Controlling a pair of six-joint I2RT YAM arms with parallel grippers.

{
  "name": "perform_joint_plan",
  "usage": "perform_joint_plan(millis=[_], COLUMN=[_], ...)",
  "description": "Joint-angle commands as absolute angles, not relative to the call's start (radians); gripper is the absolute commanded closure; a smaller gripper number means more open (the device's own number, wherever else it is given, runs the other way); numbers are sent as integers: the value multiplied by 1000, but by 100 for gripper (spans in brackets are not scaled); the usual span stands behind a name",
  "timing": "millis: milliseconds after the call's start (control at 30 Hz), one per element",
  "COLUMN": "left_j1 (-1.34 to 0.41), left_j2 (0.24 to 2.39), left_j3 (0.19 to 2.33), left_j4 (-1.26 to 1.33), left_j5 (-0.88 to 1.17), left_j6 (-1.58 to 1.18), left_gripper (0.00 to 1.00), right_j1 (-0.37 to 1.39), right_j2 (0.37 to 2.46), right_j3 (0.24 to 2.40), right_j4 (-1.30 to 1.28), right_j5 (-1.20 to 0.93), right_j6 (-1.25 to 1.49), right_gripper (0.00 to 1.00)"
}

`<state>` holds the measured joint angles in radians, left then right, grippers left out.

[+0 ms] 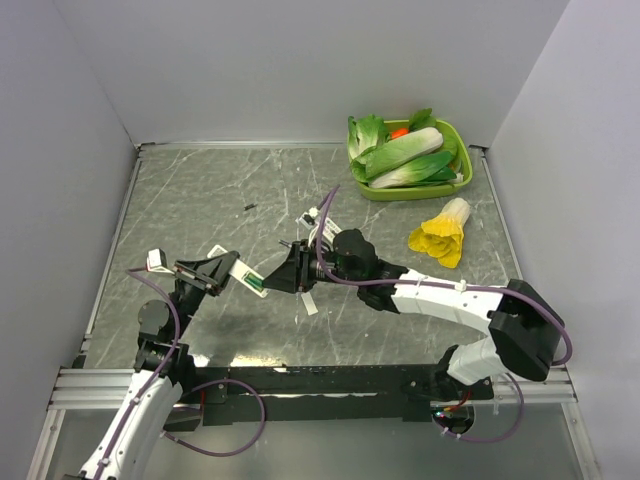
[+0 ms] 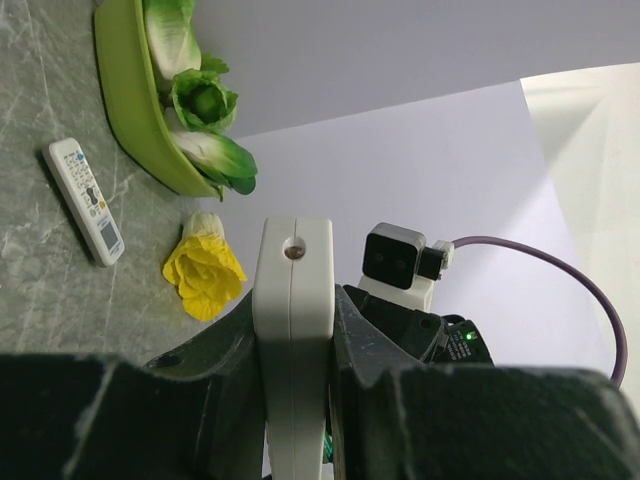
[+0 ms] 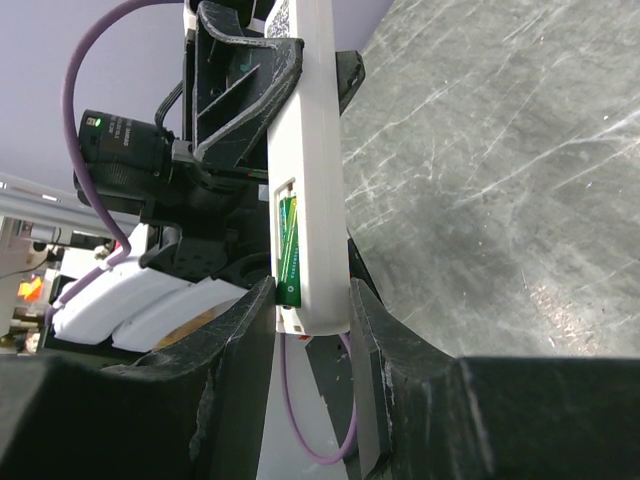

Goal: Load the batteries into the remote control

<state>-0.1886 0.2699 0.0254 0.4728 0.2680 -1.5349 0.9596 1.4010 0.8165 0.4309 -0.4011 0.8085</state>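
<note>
Mid-air over the grey surface (image 1: pixel 200 200): the remote (image 3: pixel 312 180), clamped at one end by the left pincer (image 2: pixel 294 345) and at the other by the right pincer (image 3: pixel 312 312). Both closed snugly on its long sides, with nothing else in hand. Shows, in the right wrist view, an open bay with a green battery (image 3: pixel 287 250) lying lengthwise inside; cannot tell whether joined by a second. Looks close to loaded, but not yet covered.

Risks from here, by judgement:

- Could spill the battery from the uncovered bay if tipped bay-down or jolted.
- Could twist or flex the slim casing if pulled in slightly different directions by two pincers at once.
- Could drop to the surface if let go at one end while held only near the tip at the other.
- Could miss the small white strip (image 1: pixel 310 301) on the surface beneath the right pincer, possibly the bay's cover. Thin and flat, so likely awkward to pick up.

Well apart on the surface: a second remote (image 2: pixel 85 200), a green tray (image 2: pixel 125 100) and a yellow vegetable (image 2: pixel 205 270), none close enough to interfere.
</note>
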Motion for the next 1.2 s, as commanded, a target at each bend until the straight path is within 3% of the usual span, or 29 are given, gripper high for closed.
perform_joint_plan(millis=[0, 433, 567, 667, 733, 1033, 1167], left_j1=[-206, -206, -207, -206, -206, -206, -206], left_j2=[242, 245, 235, 216, 207, 250, 288], left_j3=[-113, -110, -110, -107, -101, -46, -41], left_j4=[587, 635, 629, 600, 563, 537, 589], left_j5=[337, 365, 364, 356, 351, 382, 413], left_j6=[-1632, -1674, -1675, -1660, -1626, -1439, -1437], left_gripper=[98, 98, 98, 98, 98, 98, 98], right_j1=[979, 982, 982, 982, 980, 979, 979], right_j2=[1453, 1505, 1508, 1493, 1476, 1448, 1473], right_j3=[861, 942, 945, 936, 936, 980, 1018], right_j4=[434, 410, 410, 394, 367, 279, 284], right_j5=[-394, -423, -428, -422, -410, -400, -433], right_j6=[788, 741, 738, 738, 720, 646, 647], right_gripper=[76, 80, 86, 96, 97, 61, 57])
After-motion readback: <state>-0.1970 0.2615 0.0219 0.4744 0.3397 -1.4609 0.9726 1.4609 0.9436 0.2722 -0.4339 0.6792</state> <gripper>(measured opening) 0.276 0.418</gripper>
